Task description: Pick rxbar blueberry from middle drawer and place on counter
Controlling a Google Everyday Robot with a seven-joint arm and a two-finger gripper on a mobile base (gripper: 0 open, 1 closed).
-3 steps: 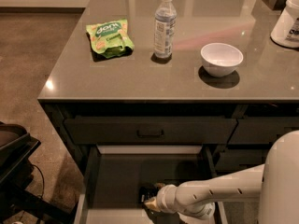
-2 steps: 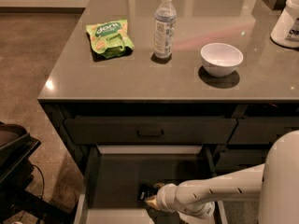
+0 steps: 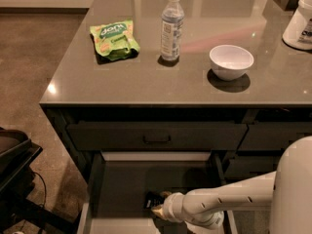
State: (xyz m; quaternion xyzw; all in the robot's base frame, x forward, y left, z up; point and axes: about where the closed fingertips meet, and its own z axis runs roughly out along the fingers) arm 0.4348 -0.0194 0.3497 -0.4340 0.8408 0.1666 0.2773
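Reaching arm (image 3: 229, 196): end effector (image 3: 160, 207) low inside the open middle drawer (image 3: 122, 189).
rxbar blueberry (image 3: 152, 199): on the drawer floor, right at the end effector's tip; contact unclear.
Grip state: cannot tell.

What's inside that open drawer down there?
A dark rxbar blueberry lies on the grey floor of the middle drawer, the claw right at it. The arm hides the floor beneath it.
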